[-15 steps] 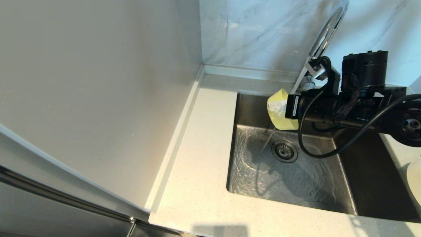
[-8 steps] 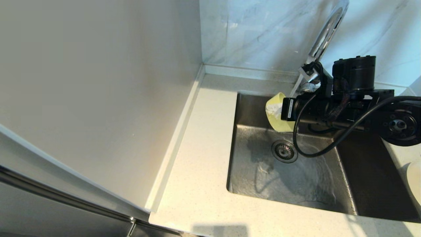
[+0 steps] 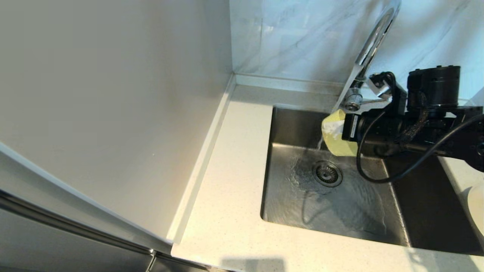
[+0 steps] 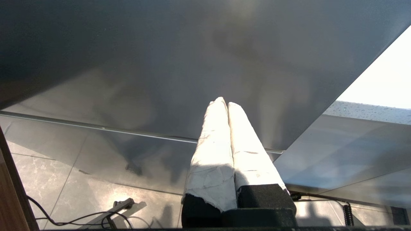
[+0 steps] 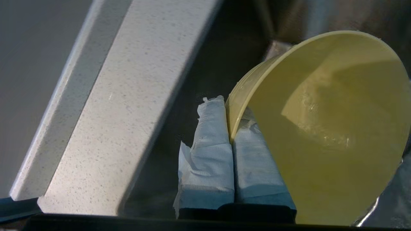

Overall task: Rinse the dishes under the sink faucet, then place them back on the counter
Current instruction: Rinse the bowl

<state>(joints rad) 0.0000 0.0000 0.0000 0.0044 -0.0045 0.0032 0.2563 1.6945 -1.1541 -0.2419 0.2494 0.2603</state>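
My right gripper [image 3: 335,130] reaches in from the right over the sink [image 3: 287,200], shut on the rim of the small pale yellow bowl [image 3: 338,140]. The bowl is tipped on its side just below the nozzle of the chrome faucet [image 3: 372,41], and a thin stream of water runs off its lower edge into the basin. In the right wrist view the gripper [image 5: 229,110] pinches the bowl [image 5: 334,122] wall, one finger inside and one outside; the inside is wet. The white plate [image 3: 477,206] shows only at the right edge. My left gripper [image 4: 223,102] is shut and empty in front of the grey panel.
The speckled counter [image 3: 230,170] runs along the sink's left and front, with a raised rim against the grey wall panel. The round drain [image 3: 327,173] sits mid-basin on a wet, rippling floor. A black cable loops from the right arm down over the basin.
The right gripper has carried the bowl first a little left, then right and closer under the nozzle. Water now spills from the bowl's edge again.
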